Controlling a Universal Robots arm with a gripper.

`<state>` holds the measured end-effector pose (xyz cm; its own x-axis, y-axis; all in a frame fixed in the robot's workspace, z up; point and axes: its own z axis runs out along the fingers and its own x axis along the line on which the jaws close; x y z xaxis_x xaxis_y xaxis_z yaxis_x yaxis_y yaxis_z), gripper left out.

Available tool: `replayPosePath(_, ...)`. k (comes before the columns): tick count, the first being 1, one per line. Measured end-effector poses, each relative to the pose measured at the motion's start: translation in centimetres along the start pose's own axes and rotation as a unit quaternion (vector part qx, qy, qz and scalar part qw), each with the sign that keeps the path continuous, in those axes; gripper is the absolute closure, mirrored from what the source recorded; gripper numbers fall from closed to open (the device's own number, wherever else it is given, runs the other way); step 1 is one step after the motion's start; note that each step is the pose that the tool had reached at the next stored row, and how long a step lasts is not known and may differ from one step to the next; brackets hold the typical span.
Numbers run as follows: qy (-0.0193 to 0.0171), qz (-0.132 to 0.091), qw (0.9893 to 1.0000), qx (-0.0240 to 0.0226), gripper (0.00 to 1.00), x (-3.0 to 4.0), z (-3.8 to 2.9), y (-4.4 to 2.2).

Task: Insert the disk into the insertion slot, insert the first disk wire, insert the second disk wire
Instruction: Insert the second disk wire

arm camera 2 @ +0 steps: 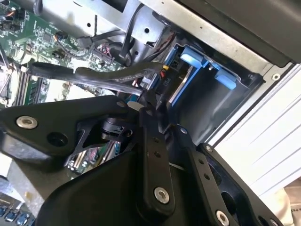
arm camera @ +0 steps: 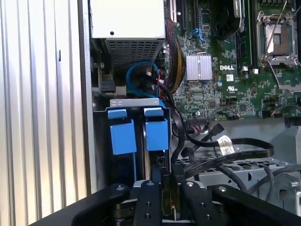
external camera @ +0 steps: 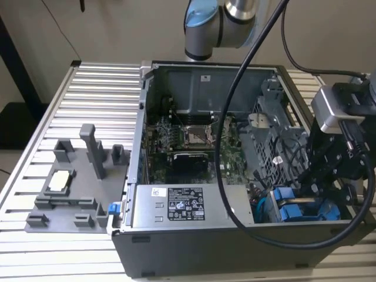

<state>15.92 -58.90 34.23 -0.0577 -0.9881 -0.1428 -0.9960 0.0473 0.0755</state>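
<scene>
The disk (arm camera: 155,134), in its blue carrier, sits inside the insertion slot (arm camera: 134,102) at the case's front corner on the exterior view's right (external camera: 294,211). Its silver edge (arm camera 2: 181,87) shows between blue tabs in the second wrist view. My gripper (arm camera: 167,181) hangs just over the disk's end, fingers (arm camera: 150,202) drawn close together on the black connector of a disk wire (arm camera: 178,141) that loops toward the motherboard. In the second wrist view the gripper (arm camera 2: 150,106) holds that connector right at the disk's back edge. The gripper (external camera: 320,188) is low inside the case.
A grey power-supply box (external camera: 188,205) lies beside the slot. The motherboard (external camera: 188,141) fills the case floor, with a perforated drive cage (external camera: 276,135) and loose black cables (arm camera: 235,146) close by. A grey fixture tray (external camera: 70,188) rests on the slatted table (external camera: 94,88).
</scene>
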Motion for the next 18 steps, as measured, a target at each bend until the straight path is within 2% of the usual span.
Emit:
replayPosePath(2,0.0002,0.000,1.0000,-0.0024,0.76,-0.06,-0.42,0.01)
replayPosePath(6,0.0003,0.001,1.0000,-0.0034,0.76,-0.08,-0.61,-0.01)
replayPosePath(10,0.0002,0.001,1.0000,-0.0064,0.76,-0.25,-1.74,0.08)
replayPosePath(14,-0.0005,0.001,1.0000,-0.0070,0.76,-0.30,-2.15,0.10)
replayPosePath(18,-0.0008,0.001,1.0000,-0.0071,0.76,-0.31,-2.23,0.11)
